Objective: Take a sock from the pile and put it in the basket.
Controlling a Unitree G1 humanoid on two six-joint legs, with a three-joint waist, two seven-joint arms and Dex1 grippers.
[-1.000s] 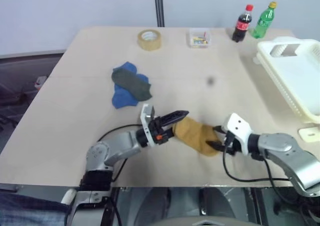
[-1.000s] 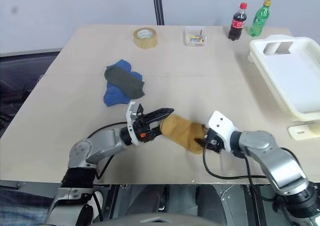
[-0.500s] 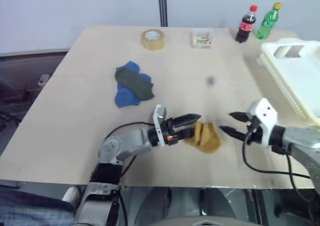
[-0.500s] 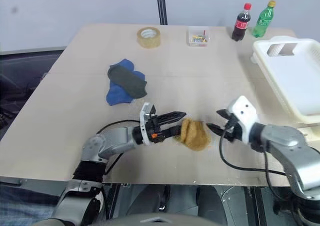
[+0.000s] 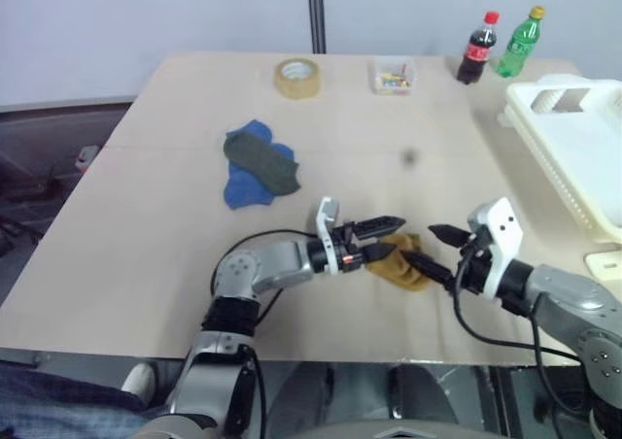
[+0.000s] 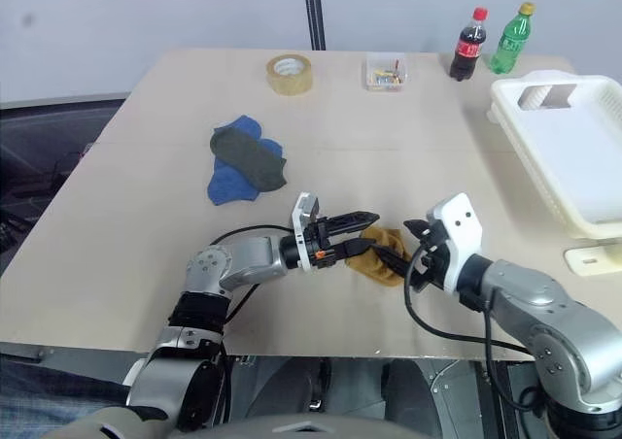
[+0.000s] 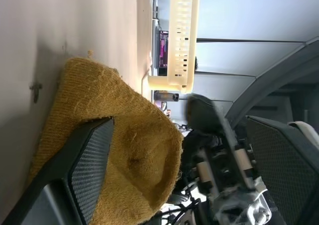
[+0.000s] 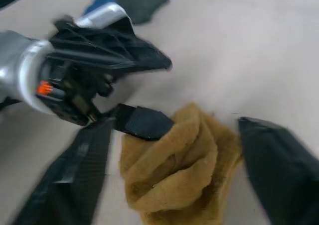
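A mustard sock point(image 5: 400, 267) lies bunched on the table point(image 5: 146, 225) near its front edge, between the two grippers. The left gripper point(image 5: 387, 238) has its fingers spread wide, the lower finger point(image 8: 142, 122) against the sock's edge and the upper one above it. The right gripper point(image 5: 425, 248) is also spread wide, one finger on each side of the sock. The pile point(image 5: 255, 163) lies well apart, toward the table's middle; the basket point(image 5: 573, 138) stands at the right edge.
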